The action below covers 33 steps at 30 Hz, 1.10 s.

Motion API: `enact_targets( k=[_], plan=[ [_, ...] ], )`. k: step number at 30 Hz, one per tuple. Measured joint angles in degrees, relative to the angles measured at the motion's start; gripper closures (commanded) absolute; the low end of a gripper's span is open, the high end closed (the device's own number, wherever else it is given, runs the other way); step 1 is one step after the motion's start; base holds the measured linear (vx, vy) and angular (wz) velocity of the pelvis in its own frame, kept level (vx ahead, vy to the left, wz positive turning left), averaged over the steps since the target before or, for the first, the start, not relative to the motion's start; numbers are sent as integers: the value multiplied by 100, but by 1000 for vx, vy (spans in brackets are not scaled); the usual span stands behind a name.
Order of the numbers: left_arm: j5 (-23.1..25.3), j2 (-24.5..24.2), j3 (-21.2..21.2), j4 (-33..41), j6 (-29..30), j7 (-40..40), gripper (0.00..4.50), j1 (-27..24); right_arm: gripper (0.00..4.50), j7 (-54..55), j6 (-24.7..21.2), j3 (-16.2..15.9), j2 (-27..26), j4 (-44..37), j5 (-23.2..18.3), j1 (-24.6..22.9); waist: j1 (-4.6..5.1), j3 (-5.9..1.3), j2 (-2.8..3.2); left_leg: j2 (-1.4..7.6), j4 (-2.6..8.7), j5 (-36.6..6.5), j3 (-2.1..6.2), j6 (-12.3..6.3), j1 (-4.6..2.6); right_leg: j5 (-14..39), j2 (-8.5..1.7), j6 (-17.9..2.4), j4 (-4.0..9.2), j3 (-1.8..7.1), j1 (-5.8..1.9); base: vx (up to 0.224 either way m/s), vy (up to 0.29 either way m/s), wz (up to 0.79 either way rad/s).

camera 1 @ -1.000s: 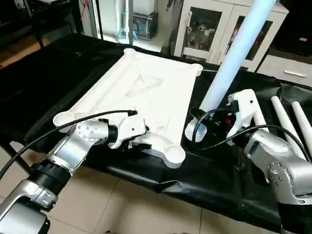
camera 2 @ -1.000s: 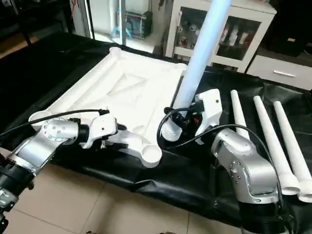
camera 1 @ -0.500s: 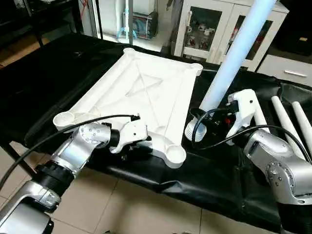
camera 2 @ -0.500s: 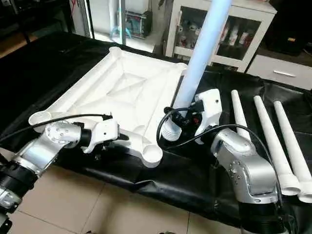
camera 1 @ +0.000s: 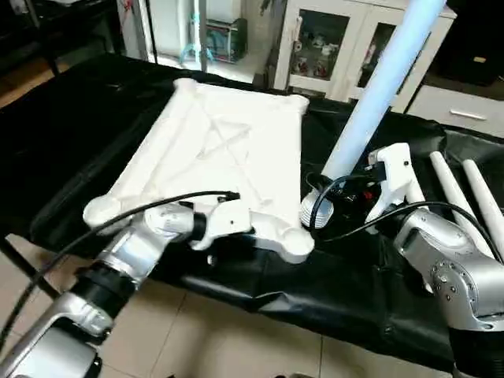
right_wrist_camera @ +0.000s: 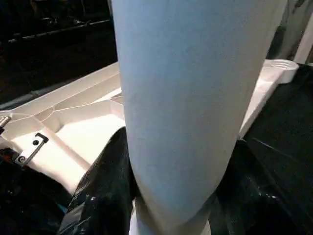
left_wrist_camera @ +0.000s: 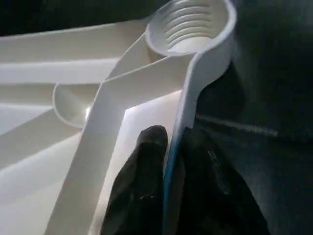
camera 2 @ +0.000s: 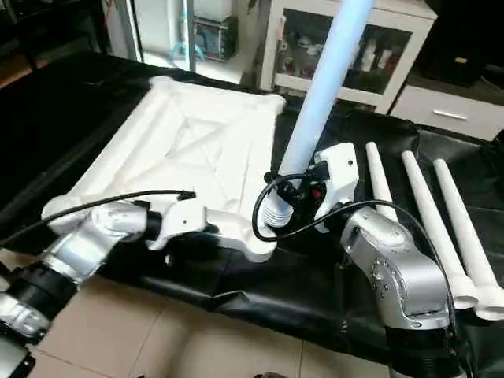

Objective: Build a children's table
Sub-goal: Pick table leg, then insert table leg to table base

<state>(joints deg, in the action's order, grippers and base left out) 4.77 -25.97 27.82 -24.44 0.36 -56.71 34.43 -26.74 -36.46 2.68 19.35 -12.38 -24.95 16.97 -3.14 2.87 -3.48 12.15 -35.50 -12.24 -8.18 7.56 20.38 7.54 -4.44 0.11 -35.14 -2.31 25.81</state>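
The white tabletop [camera 1: 228, 150] lies underside up on the black-covered bench, its X ribs showing. My left gripper [left_wrist_camera: 171, 147] is shut on the tabletop's near rim, one black finger [left_wrist_camera: 142, 186] on each side of the wall, just short of the round corner socket [left_wrist_camera: 188, 27]. My right gripper [camera 1: 346, 197] is shut on a long white leg [camera 1: 378, 87]. That leg stands nearly upright, with its ribbed end [camera 1: 313, 209] held above the cloth near the same corner socket [camera 1: 295, 244]. Black fingers [right_wrist_camera: 105, 191] flank the leg [right_wrist_camera: 190, 98].
Three more white legs [camera 2: 425, 228] lie side by side on the black cloth to the right. A white glass-door cabinet [camera 1: 339, 39] stands behind the bench. The bench's front edge drops to a tiled floor [camera 1: 236, 331] just below my left arm.
My left gripper's fingers have closed onto the tabletop's near rim. The tabletop's near corner has slid a little toward the upright leg. The right arm and its leg have stayed put.
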Motion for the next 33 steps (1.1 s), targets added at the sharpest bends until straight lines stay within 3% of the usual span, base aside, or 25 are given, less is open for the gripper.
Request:
enact_targets(
  k=[9, 18, 24, 28, 33],
  plan=[
    [11, 20, 13, 584, 394, -54, 448, -268, 267, -13, -80, 96, -1, 20, -147, 10, 89, 0, 0, 0, 3, 0, -1, -1, -1, 0, 1, 0, 5, 1, 1, 0, 0, 0],
    [121, 18, 6, 892, 543, 19, 448, -433, 267, -443, -312, 152, 86, 247, -493, 84, 91, -4, -6, 0, 3, 0, 0, 0, 1, 0, 0, 0, 4, -1, 0, 0, 0, 0],
    [182, 10, 10, 962, 525, 72, 448, -478, 267, -1010, -187, 132, 35, 515, -680, 18, 94, -9, -14, 1, 3, 0, -1, -2, 5, 0, 0, 0, 10, -2, 0, 0, 0, 0],
    [226, 9, 10, 962, 542, 79, 448, -481, 267, -1303, 193, -50, 34, 877, -594, 91, 106, -29, -62, 3, 3, 0, 0, -1, 4, 0, 0, 0, 8, -5, 0, 0, 0, 0],
    [226, 5, 8, 1005, 596, 43, 448, -481, 267, -1515, 303, -200, 174, 1053, -441, 128, 109, -29, -128, 4, 4, 0, 0, -1, 7, 1, 0, 1, 11, -5, 1, 0, 0, 0]
  ],
)
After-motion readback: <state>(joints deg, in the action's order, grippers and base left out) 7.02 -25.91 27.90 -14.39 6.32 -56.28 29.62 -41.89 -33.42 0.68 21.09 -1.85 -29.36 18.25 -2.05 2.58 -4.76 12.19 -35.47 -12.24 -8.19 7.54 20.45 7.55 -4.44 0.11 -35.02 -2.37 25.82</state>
